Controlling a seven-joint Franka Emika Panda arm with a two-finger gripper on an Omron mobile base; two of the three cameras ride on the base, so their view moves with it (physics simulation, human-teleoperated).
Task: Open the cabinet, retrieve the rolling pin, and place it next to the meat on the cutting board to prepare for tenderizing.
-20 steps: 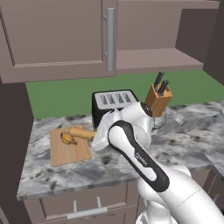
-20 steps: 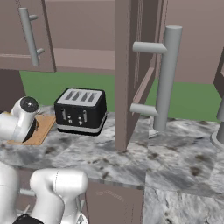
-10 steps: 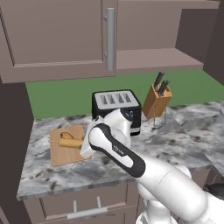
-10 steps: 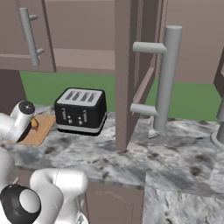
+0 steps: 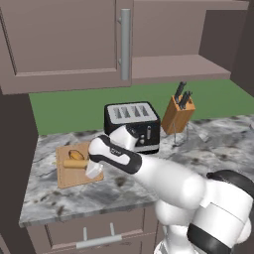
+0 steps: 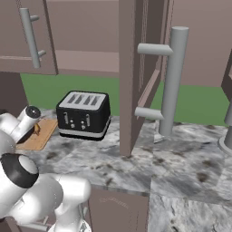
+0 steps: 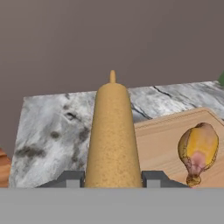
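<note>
Now | tool (image 7: pixel 112 177) grips rolling pin (image 7: pixel 112 135) | over cutting board (image 7: pixel 162 144) | beside meat (image 7: pixel 198 151)

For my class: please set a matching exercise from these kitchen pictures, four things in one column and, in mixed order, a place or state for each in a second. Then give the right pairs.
Things:
1. rolling pin
2. meat
3. toaster
4. knife block

Places or states:
A. lying on the cutting board
B. holds dark-handled knives
C. held in the tool
D. black, slots on top

Pairs: 1-C, 2-A, 3-D, 4-B
</note>
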